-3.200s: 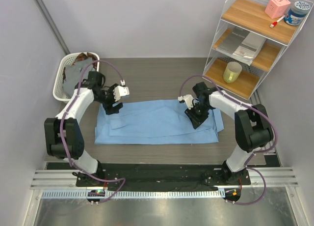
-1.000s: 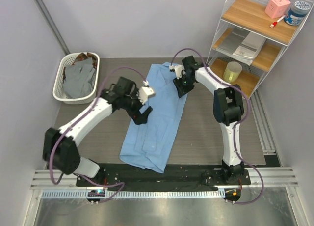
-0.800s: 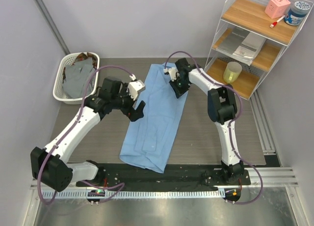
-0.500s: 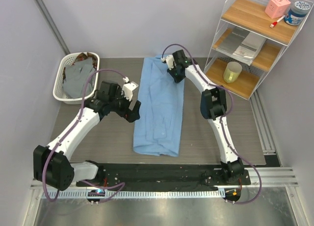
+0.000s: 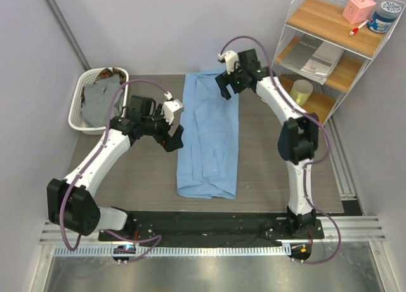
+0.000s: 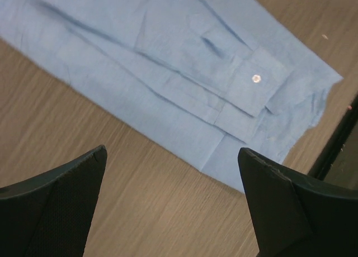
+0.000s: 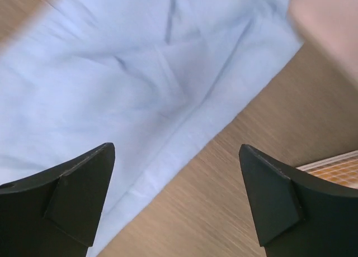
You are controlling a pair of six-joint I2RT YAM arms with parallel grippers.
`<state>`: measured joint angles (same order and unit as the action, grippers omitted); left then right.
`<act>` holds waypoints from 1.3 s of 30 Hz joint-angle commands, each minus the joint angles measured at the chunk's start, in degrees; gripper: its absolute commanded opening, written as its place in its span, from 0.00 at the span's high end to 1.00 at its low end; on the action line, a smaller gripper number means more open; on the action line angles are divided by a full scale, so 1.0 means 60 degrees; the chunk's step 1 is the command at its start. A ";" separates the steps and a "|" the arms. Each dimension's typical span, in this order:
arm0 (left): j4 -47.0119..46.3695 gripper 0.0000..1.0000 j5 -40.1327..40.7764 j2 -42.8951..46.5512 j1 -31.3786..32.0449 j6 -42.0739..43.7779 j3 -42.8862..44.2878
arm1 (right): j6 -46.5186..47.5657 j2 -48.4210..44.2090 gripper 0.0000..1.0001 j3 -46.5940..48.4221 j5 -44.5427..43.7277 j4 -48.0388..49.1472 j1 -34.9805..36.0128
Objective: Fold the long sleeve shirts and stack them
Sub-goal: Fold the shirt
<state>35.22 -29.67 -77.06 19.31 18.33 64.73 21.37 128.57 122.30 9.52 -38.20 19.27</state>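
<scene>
There, the right gripper (image 5: 226, 87) lets go at twelve o'clock, fingers apart; left gripper (image 5: 174, 138) spread too. The blue shirt (image 5: 210, 139) now lies lengthwise, ready to fold.

Left pincer (image 5: 172, 138) and right pincer (image 5: 224, 89) both hover with jaws spread wide, holding nothing

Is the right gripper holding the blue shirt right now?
No, the right gripper hangs open above the light blue shirt, with nothing between its jaws.
</scene>
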 commanded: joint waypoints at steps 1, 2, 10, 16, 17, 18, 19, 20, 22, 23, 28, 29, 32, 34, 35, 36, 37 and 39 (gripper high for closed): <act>0.1825 0.00 -0.2450 -0.0820 -0.0025 0.2492 0.1497 | -0.0661 -0.3159 0.00 -0.1804 0.2451 0.1953 0.0114; 0.2226 0.00 -0.2496 -0.0998 0.0018 0.2715 0.1705 | -0.0559 -0.3380 0.00 -0.2563 0.2732 0.1942 0.0129; 0.1397 0.00 -0.2219 0.1706 0.0426 0.7986 -0.2536 | 0.3858 -0.8151 0.03 -0.9548 0.3924 0.1830 0.1485; -0.0037 0.00 -0.1750 0.2852 0.1568 0.9091 -0.4942 | 0.5826 -1.1229 0.09 -1.4575 0.3395 0.3141 0.3508; -0.0243 0.01 -0.1677 0.2780 0.1673 0.9031 -0.5190 | 0.5974 -1.1408 0.10 -1.4873 0.3278 0.3361 0.3715; -0.0608 0.02 -0.1545 0.2707 0.1790 0.9016 -0.5323 | 0.6149 -1.1511 0.11 -1.5122 0.3132 0.3624 0.3877; -0.0713 0.03 -0.1486 0.2619 0.1994 0.9117 -0.5397 | 0.6282 -1.1541 0.12 -1.5458 0.3058 0.3685 0.4009; -0.0787 0.04 -0.1428 0.2444 0.2069 0.9147 -0.5456 | 0.6500 -1.1512 0.15 -1.5592 0.3028 0.3729 0.4228; -0.1400 0.05 -0.1093 0.2297 0.2360 0.9104 -0.5734 | 0.6590 -1.1308 0.17 -1.6001 0.2824 0.4239 0.4405; -0.1765 0.06 -0.0887 0.2252 0.2493 0.8857 -0.5865 | 0.6634 -1.1191 0.19 -1.6134 0.2663 0.4532 0.4537; -0.2867 0.11 -0.0125 0.1638 0.2933 0.8635 -0.6189 | 0.7073 -1.0254 0.31 -1.6194 0.2222 0.5312 0.4596; -0.2911 0.13 -0.0080 0.1550 0.2934 0.8664 -0.6189 | 0.7277 -1.0122 0.34 -1.6194 0.2193 0.5297 0.4596; -0.3189 0.24 0.0081 0.1242 0.2963 0.8592 -0.6189 | 0.7673 -1.0295 0.37 -1.6486 0.2164 0.5150 0.4597; -0.3263 0.34 0.0126 0.1081 0.2978 0.8562 -0.6159 | 0.7981 -1.0456 0.41 -1.6720 0.2178 0.4975 0.4611; -0.3277 0.41 0.0111 0.1037 0.2978 0.8562 -0.6174 | 0.8026 -1.0559 0.42 -1.6779 0.2193 0.4902 0.4611; -0.3278 0.44 0.0097 0.1036 0.2978 0.8605 -0.6188 | 0.8128 -1.0690 0.45 -1.6823 0.2178 0.4770 0.4626; -0.3278 0.47 0.0126 0.1036 0.2992 0.8664 -0.6247 | 0.8143 -1.0750 0.47 -1.6954 0.2164 0.4755 0.4626; -0.3278 0.54 0.0111 0.1080 0.3007 0.8737 -0.6291 | 0.8202 -1.0881 0.53 -1.7058 0.2134 0.4755 0.4626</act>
<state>17.30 -31.00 -70.02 37.08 69.49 27.86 67.42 64.66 22.24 23.88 -7.94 46.83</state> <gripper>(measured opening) 0.509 0.528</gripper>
